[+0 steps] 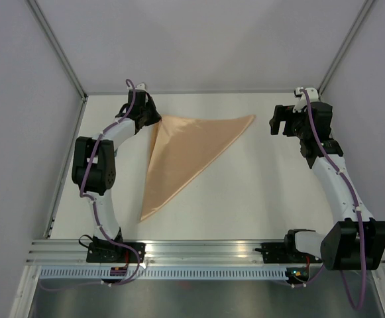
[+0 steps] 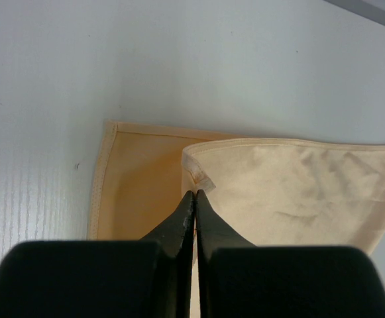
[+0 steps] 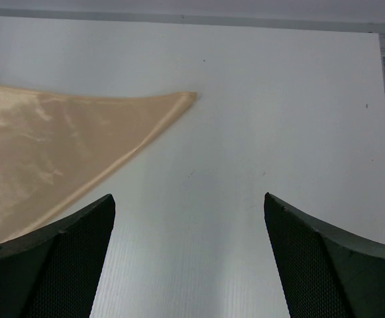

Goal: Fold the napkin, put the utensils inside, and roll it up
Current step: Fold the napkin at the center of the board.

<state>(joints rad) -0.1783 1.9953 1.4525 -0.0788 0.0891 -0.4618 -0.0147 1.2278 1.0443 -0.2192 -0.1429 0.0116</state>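
The napkin (image 1: pixel 182 156) lies folded into a triangle on the table (image 1: pixel 245 192), on the left half and toward the far edge. One short side runs along the far edge, the other runs down toward the near edge, and the long fold slants between the right tip and the near tip. In my left wrist view the top layer (image 2: pixel 298 192) sits a little inside the bottom one, so a darker strip of the lower layer and its hem shows along the left side. My left gripper (image 1: pixel 154 118) is at the napkin's far-left corner. Its fingers (image 2: pixel 179 225) are pressed tight together with the top layer's hemmed corner caught at their tips (image 2: pixel 193 193). My right gripper (image 1: pixel 281 121) hangs over bare table by the far right corner, close to the napkin's right tip but not touching it. Its jaws stand wide apart with nothing between them (image 3: pixel 189 196), and the pointed tip of the cloth (image 3: pixel 46 146) lies ahead of them, to the left.
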